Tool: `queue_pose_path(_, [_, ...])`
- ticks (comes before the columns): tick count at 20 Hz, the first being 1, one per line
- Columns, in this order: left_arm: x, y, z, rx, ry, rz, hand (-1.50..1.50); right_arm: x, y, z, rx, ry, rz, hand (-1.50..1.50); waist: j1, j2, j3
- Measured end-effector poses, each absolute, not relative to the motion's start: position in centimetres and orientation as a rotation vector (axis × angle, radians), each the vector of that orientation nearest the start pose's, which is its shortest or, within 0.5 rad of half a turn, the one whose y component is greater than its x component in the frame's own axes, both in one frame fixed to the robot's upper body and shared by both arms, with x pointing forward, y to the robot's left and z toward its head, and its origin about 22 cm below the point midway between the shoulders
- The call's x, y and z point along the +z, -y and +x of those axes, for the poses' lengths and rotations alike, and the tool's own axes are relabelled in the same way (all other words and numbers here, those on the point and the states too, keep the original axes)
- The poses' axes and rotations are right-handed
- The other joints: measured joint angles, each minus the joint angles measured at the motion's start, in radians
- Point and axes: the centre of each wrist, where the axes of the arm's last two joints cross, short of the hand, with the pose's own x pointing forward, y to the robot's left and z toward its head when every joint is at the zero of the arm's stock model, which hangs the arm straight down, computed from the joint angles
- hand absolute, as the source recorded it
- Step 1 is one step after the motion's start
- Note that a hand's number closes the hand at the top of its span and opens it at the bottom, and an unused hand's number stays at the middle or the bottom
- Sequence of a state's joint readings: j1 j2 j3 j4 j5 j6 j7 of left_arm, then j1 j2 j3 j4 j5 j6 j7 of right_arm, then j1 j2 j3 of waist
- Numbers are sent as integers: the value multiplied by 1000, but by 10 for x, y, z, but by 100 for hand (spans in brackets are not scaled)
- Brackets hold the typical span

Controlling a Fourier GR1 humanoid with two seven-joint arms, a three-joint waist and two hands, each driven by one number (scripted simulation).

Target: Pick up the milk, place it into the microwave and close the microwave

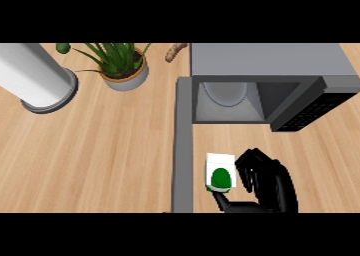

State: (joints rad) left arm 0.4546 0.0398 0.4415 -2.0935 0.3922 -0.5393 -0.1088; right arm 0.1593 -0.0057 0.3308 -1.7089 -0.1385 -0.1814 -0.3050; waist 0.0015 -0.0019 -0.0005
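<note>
The milk [220, 170], a small white carton with a green patch, is held in my right hand above the wooden counter just in front of the microwave [271, 60]. The microwave's cavity [227, 100] faces me, with a round glass plate inside. Its grey door [183, 150] is swung wide open and runs down the view to the left of the milk. My right hand [266, 185] comes in from the lower edge, its fingers curled against the carton's right side and its thumb under the near end. My left hand does not show.
A potted green plant [124, 65] stands at the back, left of the microwave. A tall white cylinder [35, 75] stands at the far left. A small tan object [175, 51] lies behind the door's hinge. The dark control panel [312, 111] is at the microwave's right.
</note>
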Motion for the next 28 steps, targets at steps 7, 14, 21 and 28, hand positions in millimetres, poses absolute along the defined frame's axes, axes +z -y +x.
queue_pose_path(7, [64, -364, 95, 33, 1907, -21, -150, 19, 139, 219, -99, 1868, 141, 150, 4, 1, 1])
queue_pose_path(14, [61, -374, 97, 31, 1897, -5, -150, 28, 131, 267, -67, 1885, -22, 150, 4, 0, 4])
queue_pose_path(21, [58, -382, 96, 18, 1890, -15, -150, 17, 136, 319, -119, 1798, -167, 150, 13, 4, 1])
queue_pose_path(28, [52, -391, 103, 17, 1885, -12, -150, -15, 152, 353, -124, 1766, -190, 150, 16, 6, 1])
